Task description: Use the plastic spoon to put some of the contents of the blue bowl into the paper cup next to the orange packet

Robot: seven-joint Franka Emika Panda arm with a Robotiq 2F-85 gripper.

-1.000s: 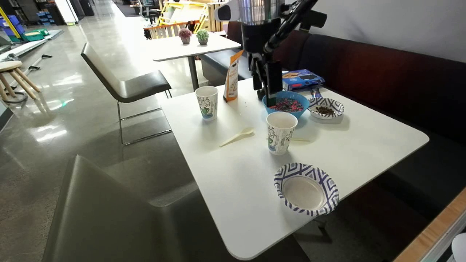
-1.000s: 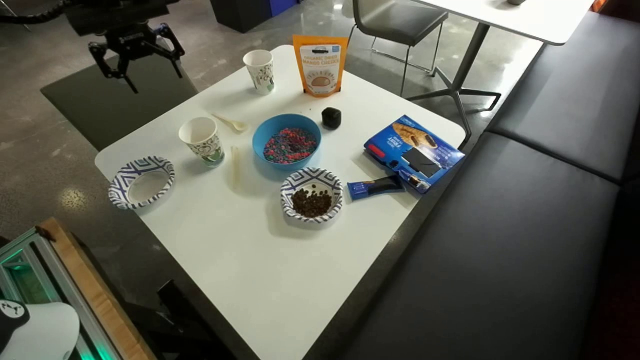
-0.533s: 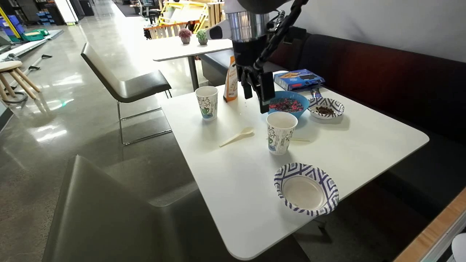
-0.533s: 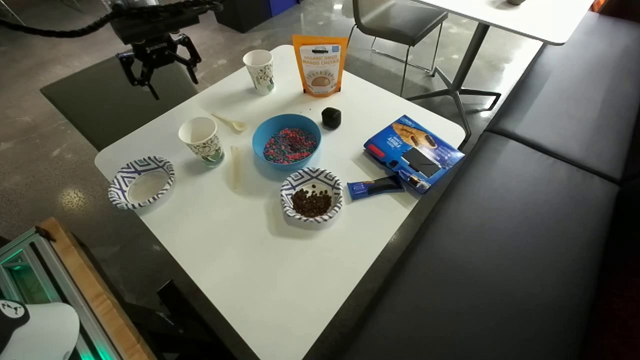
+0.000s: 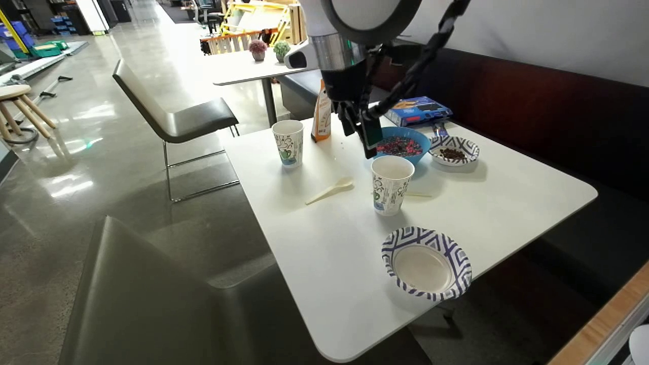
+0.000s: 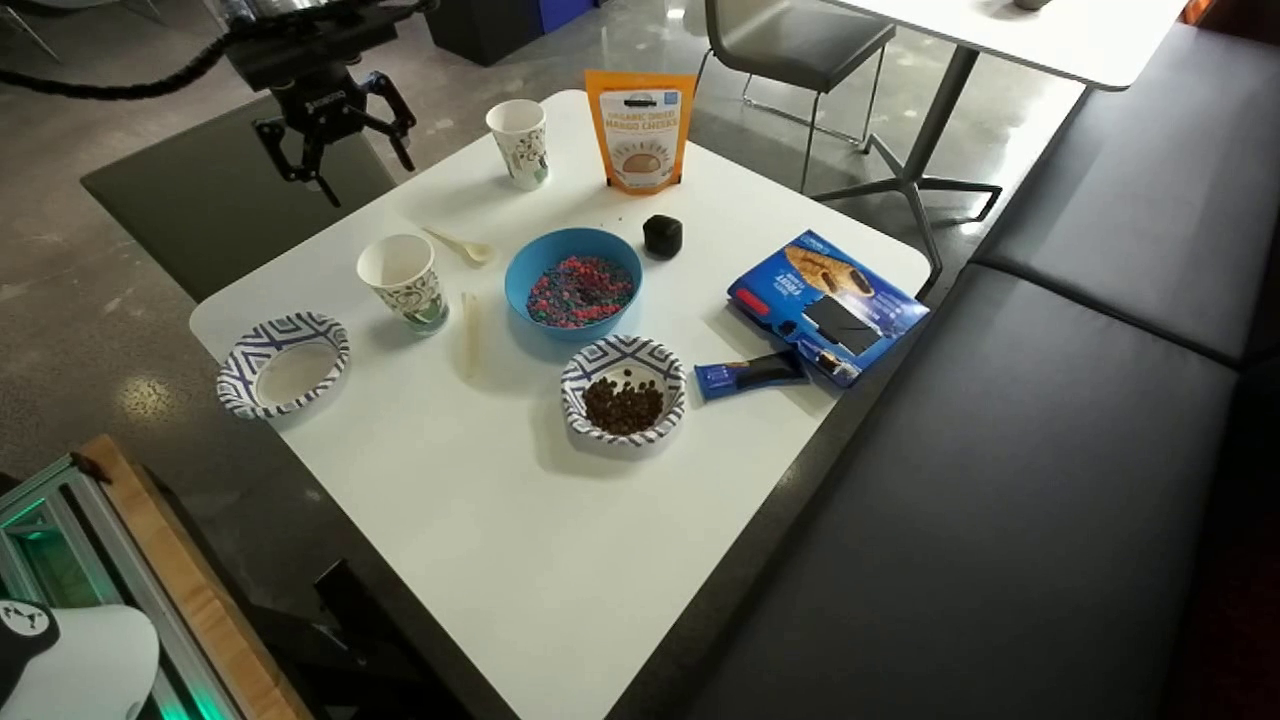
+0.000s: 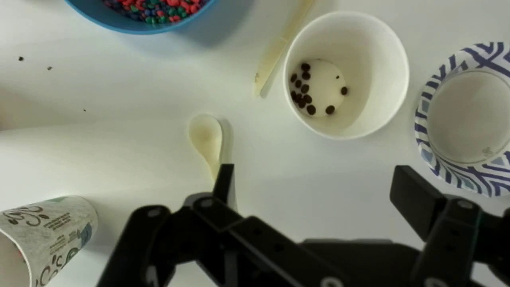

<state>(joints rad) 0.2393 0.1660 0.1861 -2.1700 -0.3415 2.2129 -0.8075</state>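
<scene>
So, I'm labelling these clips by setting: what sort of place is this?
Probably a café-style break area, perhaps in an office, judging by the long dark padded bench, the grey chair with thin metal legs and the second white-topped table in the background.

Your gripper (image 7: 314, 181) reads matt black; your wrist collar (image 5: 335, 52), shiny metal. You've got a smooth plastic spoon (image 7: 205, 133), a smooth plastic blue bowl (image 6: 572, 243) with slight sheen, a matt printed paper cup (image 6: 525, 155). Orange packet (image 6: 645, 140): smooth printed face, low gloss. Patterned bowl (image 5: 423, 268): printed paper. Box (image 6: 815, 285): printed card. Your table top (image 6: 480, 500): smooth, hard, soft sheen. Floor (image 5: 76, 152): polished, glossy, throwing back light. Bench (image 6: 1000, 480): smooth, leather-like, satin. Your ledge (image 6: 188, 575) looks like smooth wood.
</scene>
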